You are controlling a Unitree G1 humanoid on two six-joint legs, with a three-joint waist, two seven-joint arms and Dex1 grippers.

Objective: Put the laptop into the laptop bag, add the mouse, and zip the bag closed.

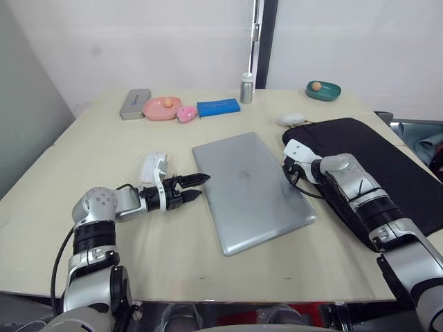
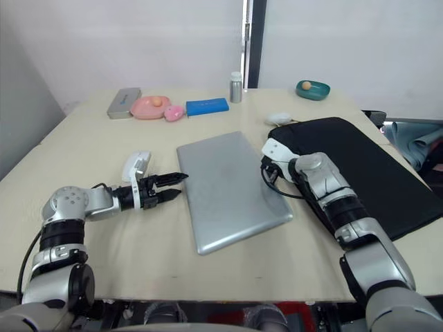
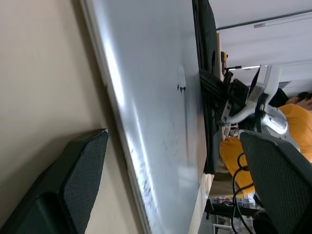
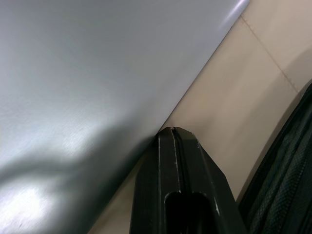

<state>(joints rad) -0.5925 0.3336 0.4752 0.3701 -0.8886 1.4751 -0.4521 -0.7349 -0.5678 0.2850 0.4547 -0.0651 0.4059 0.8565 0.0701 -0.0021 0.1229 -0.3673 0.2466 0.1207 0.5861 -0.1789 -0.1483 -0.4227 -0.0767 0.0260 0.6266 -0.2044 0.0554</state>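
Note:
The silver-grey laptop [image 1: 252, 190] lies closed and flat in the middle of the table. To its right lies the black laptop bag [image 1: 387, 162], flat on the table. The white mouse [image 1: 292, 119] rests on the table just behind the bag's far left corner. My left gripper [image 1: 196, 187] hovers open just off the laptop's left edge, its fingers [image 3: 80, 170] pointing at that edge. My right gripper [image 4: 173, 129] is shut, with its tip against the laptop's right edge, in the gap between laptop and bag.
Along the table's far side stand a grey tin case [image 1: 135, 104], a pink plate [image 1: 163, 108], a pink toy [image 1: 186, 114], a blue box [image 1: 218, 107], a small bottle [image 1: 246, 88] and a teal dish [image 1: 323, 90]. A person in orange [image 3: 234, 153] is beyond the table.

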